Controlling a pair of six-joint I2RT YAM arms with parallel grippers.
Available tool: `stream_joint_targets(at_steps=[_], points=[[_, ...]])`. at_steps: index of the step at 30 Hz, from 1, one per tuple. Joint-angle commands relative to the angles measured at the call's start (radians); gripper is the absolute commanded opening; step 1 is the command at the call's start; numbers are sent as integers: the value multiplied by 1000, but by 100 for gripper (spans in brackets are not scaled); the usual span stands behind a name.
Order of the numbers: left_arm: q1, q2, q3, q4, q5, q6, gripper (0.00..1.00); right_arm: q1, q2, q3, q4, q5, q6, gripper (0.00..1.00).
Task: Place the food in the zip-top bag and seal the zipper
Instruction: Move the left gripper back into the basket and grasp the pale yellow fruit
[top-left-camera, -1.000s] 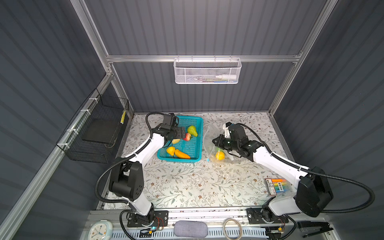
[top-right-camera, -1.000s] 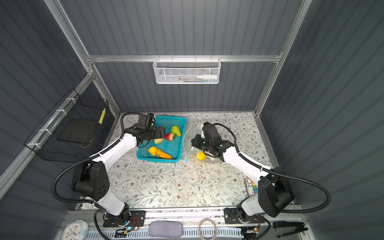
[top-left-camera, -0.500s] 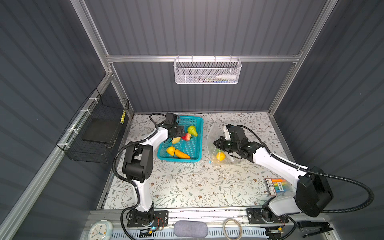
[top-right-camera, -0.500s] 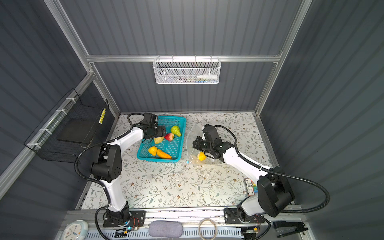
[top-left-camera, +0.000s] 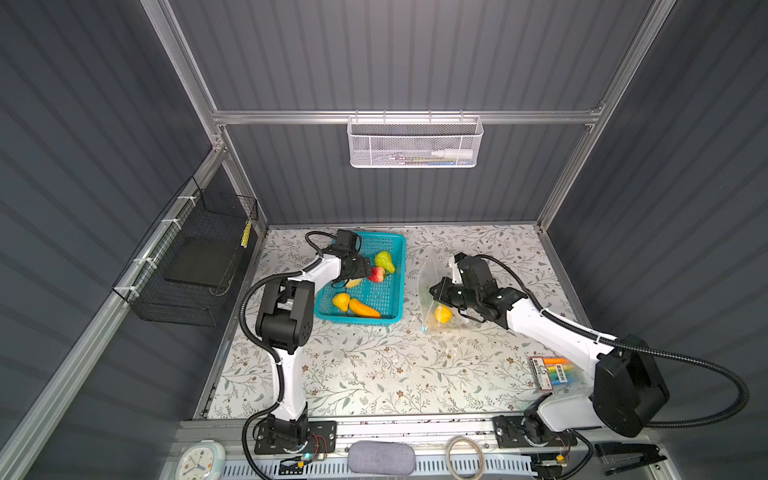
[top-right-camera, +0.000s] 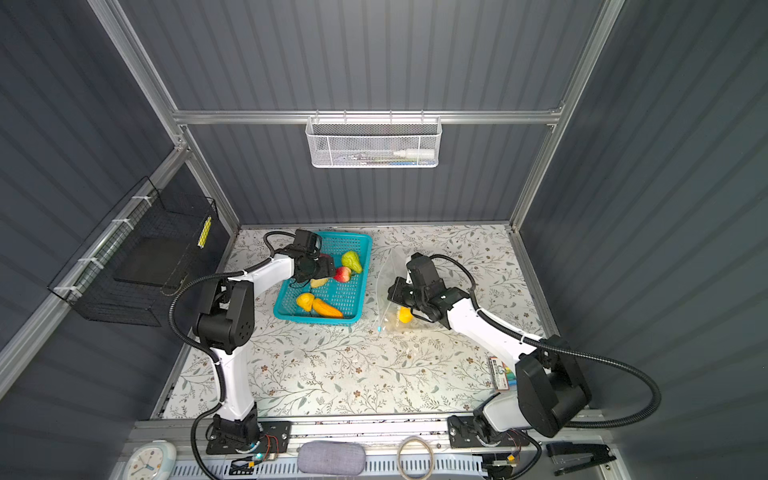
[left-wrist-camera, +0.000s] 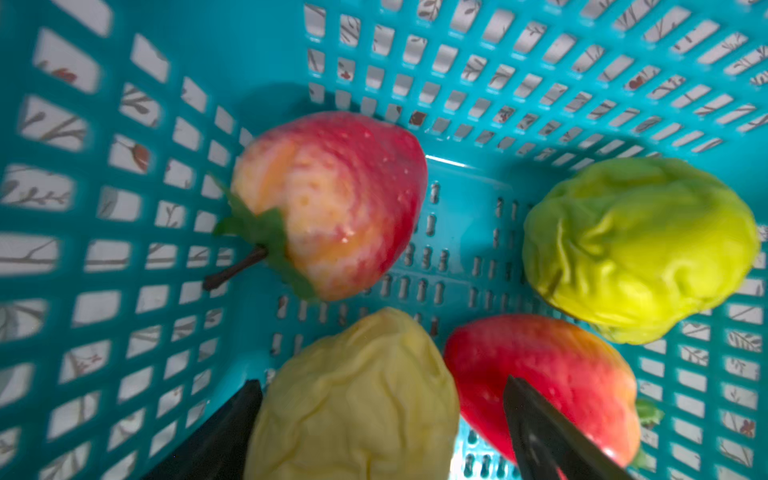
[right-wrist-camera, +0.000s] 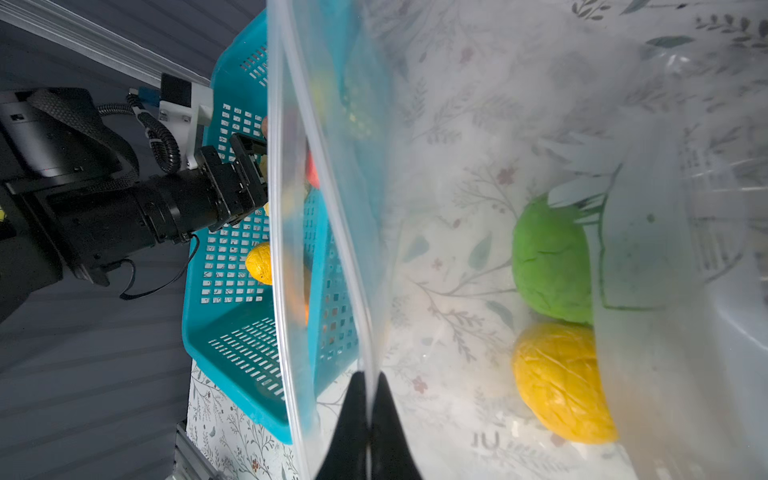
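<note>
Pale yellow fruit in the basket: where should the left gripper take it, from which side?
Across its rounded middle, from above: the open left gripper straddles the pale yellow fruit there. One finger must slip beside the nearer strawberry lying close.

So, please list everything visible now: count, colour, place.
strawberries: two, red, in teal basket
green fruit: one, yellow-green, basket's far side
pale yellow fruit: one, basket, between left jaws
yellow fruit, carrot: one each, basket's near side
zip-top bag: one, clear, right of basket
bagged fruits: two, green and yellow
marker pack: one, multicoloured, table's near right
mesh basket: one, white, back rail
wire basket: one, black, left wall
clock, grey pad, ring, stapler: one each, front ledge
left arm: white, jaws open astride pale yellow fruit
right arm: white, jaws shut on bag's edge
</note>
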Motion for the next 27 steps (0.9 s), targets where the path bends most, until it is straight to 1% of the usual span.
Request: stream_joint_targets(at_steps=[1, 6, 10, 12, 13, 16, 18, 23, 27], points=[[5, 33, 38, -24, 14, 18, 89, -5, -17, -9, 6, 15, -1, 0], [5, 44, 36, -24, 24, 21, 83, -5, -18, -9, 6, 17, 1, 0], [4, 44, 31, -27, 23, 25, 82, -5, -16, -9, 6, 17, 1, 0], [5, 42, 29, -30, 17, 27, 79, -5, -18, -9, 6, 18, 1, 0], [5, 40, 27, -29, 16, 29, 77, -5, -18, -9, 6, 18, 1, 0], [5, 33, 24, -28, 20, 35, 64, -5, -21, -11, 4, 20, 1, 0], [5, 27, 24, -25, 21, 38, 59, -5, -20, -12, 4, 22, 1, 0], [5, -15, 31, -37, 25, 38, 59, -6, -26, -14, 3, 25, 1, 0], [5, -105, 19, -39, 53, 37, 59, -5, -34, -14, 1, 28, 2, 0]])
